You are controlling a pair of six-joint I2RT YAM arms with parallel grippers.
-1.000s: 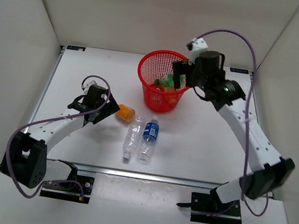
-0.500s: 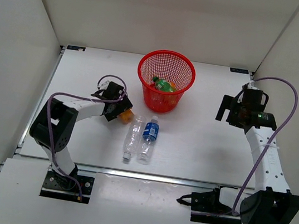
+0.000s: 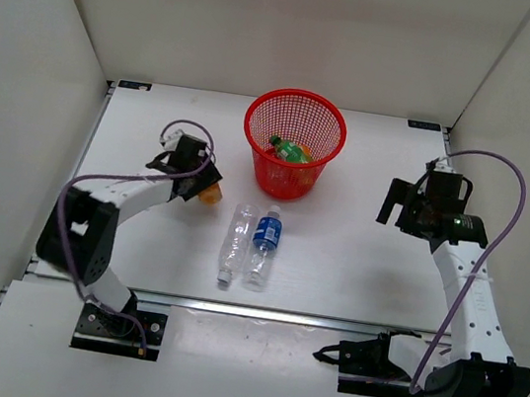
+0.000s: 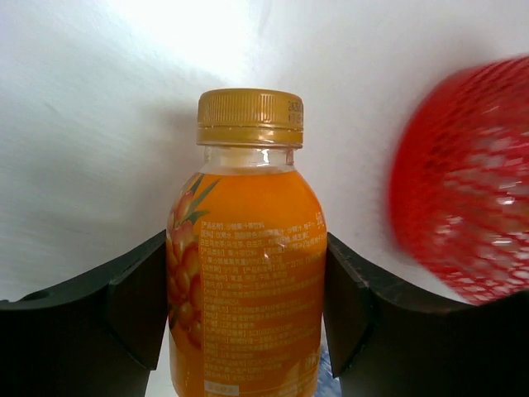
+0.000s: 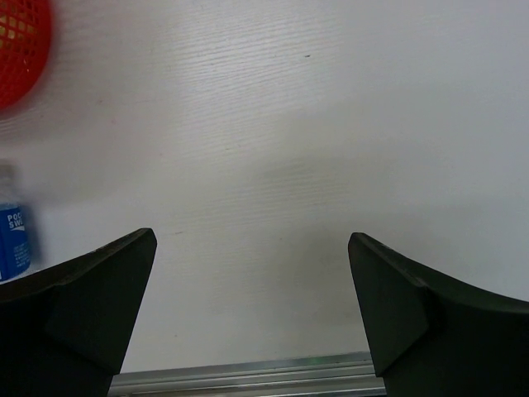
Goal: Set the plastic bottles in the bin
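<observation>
My left gripper [image 3: 200, 181] [image 4: 245, 256] is shut on an orange bottle [image 3: 212, 193] [image 4: 248, 273] with a gold cap; both pads press its sides. It is left of the round red mesh bin [image 3: 298, 114] [image 4: 463, 182], which holds a green bottle [image 3: 286, 148] and something orange beside it. A plain clear bottle [image 3: 234, 242] and a clear blue-labelled bottle [image 3: 264, 244] [image 5: 11, 233] lie side by side on the table in front of the bin. My right gripper [image 3: 400, 205] [image 5: 252, 244] stands open over bare table to the right of the bin, with nothing between its fingers.
White walls enclose the table on three sides. The table's metal front rail [image 5: 248, 376] shows just below my right gripper. The bin's edge [image 5: 18, 50] is at the upper left of the right wrist view.
My left gripper reached the orange bottle, closed on it, and shifted it slightly left. My right arm drew back from over the bin to the right side, still open.
</observation>
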